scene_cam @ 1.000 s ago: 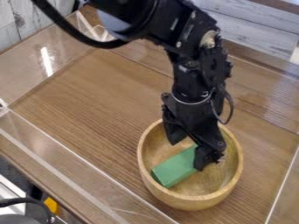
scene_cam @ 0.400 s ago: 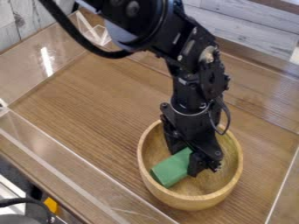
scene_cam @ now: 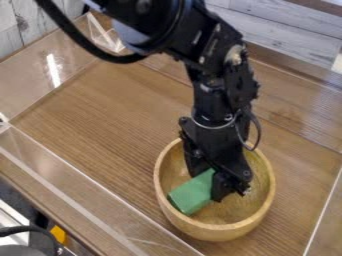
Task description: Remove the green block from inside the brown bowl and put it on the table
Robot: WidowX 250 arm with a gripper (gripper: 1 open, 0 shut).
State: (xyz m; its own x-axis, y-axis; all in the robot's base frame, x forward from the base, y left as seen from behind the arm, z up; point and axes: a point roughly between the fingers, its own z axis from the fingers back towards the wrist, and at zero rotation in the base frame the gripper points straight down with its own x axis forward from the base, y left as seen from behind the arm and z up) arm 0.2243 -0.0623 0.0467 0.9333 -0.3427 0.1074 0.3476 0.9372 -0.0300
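Observation:
The brown bowl (scene_cam: pixel 211 231) sits on the table (scene_cam: pixel 107 110) at the lower right. Inside it the green block (scene_cam: pixel 191 194) lies tilted against the left inner wall. My black gripper (scene_cam: pixel 225 181) points straight down into the bowl. Its fingers are shut on the block's upper right end, which they hide. The block's lower left part shows clearly.
Low clear acrylic walls (scene_cam: pixel 74 185) border the table along the near left side. A light planked surface (scene_cam: pixel 287 30) lies behind the table. My dark arm (scene_cam: pixel 174 35) arches in from the upper left over the table's middle.
The gripper has sunk slightly into the bowl and its fingers have come together on the block's end. The block has hardly shifted.

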